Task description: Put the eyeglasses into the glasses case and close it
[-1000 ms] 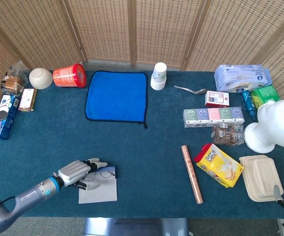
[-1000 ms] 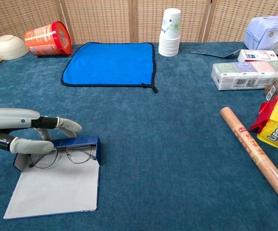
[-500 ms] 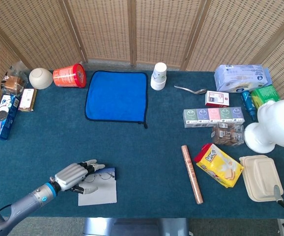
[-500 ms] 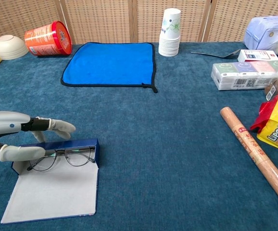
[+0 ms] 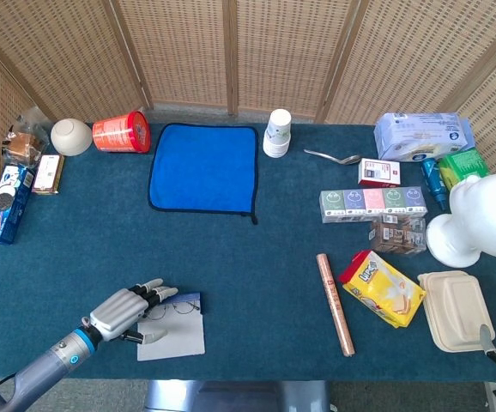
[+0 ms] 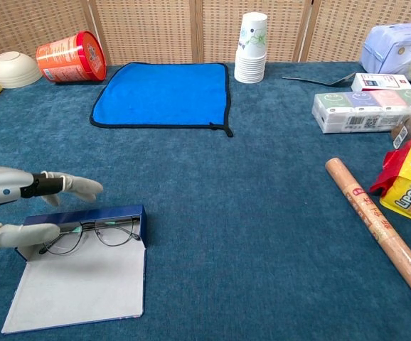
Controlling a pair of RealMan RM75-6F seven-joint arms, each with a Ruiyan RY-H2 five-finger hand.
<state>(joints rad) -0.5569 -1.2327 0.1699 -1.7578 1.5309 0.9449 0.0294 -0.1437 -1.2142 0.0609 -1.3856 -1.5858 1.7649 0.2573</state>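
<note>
1. Wicker screens behind, blue-carpeted table (image 5: 257, 257) cluttered along the far and right edges: blue cloth (image 5: 203, 167), stack of paper cups (image 5: 276, 133), red tin (image 5: 121, 132), snack packs on the right.
2. Glasses case (image 6: 84, 273) lies open at the near left, grey flap flat toward the near edge, blue tray on its far side.
3. Eyeglasses (image 6: 95, 232) sit against the tray, lenses leaning on its inner wall; whether they are fully seated I can't tell.
4. Left hand (image 6: 20, 202) hovers at the case's left end, fingers apart, gripping nothing; one finger lies close to the glasses' left temple, contact unclear.
5. Right hand partly visible at the right edge of the head view.
6. Step: placement looks essentially done, closing remains.
7. Next: get fingers under the flap's near edge, fold it away over the tray, press shut. Risk: flap catches a temple if the glasses sit proud.
</note>
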